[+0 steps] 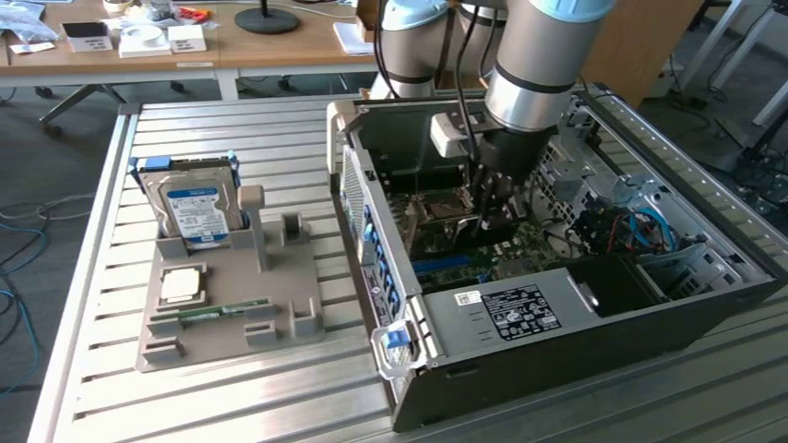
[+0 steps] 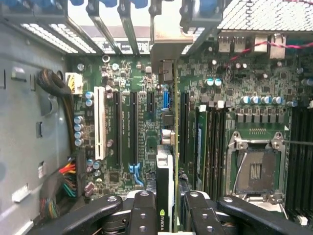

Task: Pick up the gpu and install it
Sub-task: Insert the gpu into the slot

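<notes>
Green board edge-on in the wrist view, so the pickup part is looking done. The gripper [image 2: 168, 211] is clamping its jaws on the gpu [image 2: 166, 169], one on each face. It's hanging upright inside the open PC case [image 1: 591, 323], over the motherboard [image 2: 142, 122], with its silver bracket [image 2: 164, 54] pointing at the rear openings. The card's edge is sitting just beside a long black slot [image 2: 183, 127], but I can't tell if it's touching yet.

I'm reading this as the install step, mid-alignment. Seating it is going to need the connector square over the slot, the bracket lined up, and a straight push with no tilt. Hard drive [image 1: 197, 208] is sitting well apart on the grey holder [image 1: 234, 323].
</notes>
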